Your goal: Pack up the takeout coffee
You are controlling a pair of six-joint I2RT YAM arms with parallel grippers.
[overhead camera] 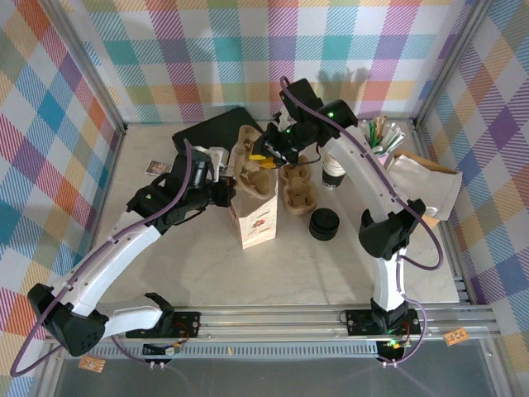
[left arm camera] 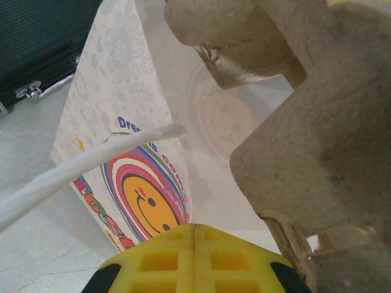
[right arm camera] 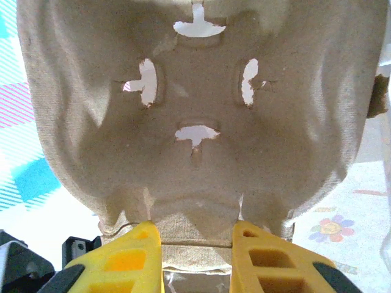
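Pulp cup carrier [right arm camera: 195,122] above paper bag [overhead camera: 256,219]
Clamped by right gripper [right arm camera: 197,235]; left gripper [left arm camera: 193,235] pinches bag rim; takeout coffee [overhead camera: 333,171] not yet packed.

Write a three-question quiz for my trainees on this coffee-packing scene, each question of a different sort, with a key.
1. True or false: the takeout coffee already stands inside the paper bag.
2. Which thing does the right end effector hold? A) the stack of black lids B) a pulp cup carrier C) the pink cup of sticks
3. Fill in: the left end effector is shut on the rim of the ____.

Key
1. False: it stands on the table, to the right of the bag.
2. B
3. paper bag
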